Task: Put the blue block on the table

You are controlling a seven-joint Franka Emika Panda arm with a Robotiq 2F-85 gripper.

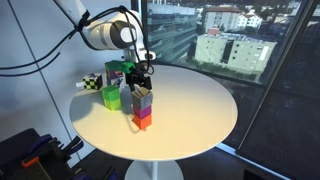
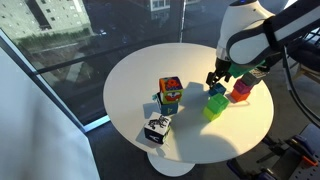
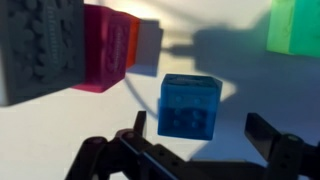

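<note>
The blue block (image 3: pixel 190 104) appears to rest on the white table (image 3: pixel 60 140), next to the lime-green cube (image 3: pixel 296 24). In an exterior view it shows just below the fingers (image 2: pixel 217 91). My gripper (image 3: pixel 199 124) is open, with its two black fingers apart on either side of the blue block and not touching it. In both exterior views the gripper (image 1: pixel 141 76) (image 2: pixel 217 79) hangs low over the table (image 1: pixel 200 110) (image 2: pixel 130 80), beside a stack of blocks.
A stack (image 1: pixel 142 106) (image 2: pixel 240 90) with a purplish-grey cube (image 3: pixel 40 50) over magenta and orange cubes stands close beside the gripper. A lime-green cube (image 1: pixel 111 98) (image 2: pixel 213 109), a multicoloured cube (image 2: pixel 170 93) and a black-and-white patterned block (image 2: pixel 157 128) also stand on the table. Windows lie behind.
</note>
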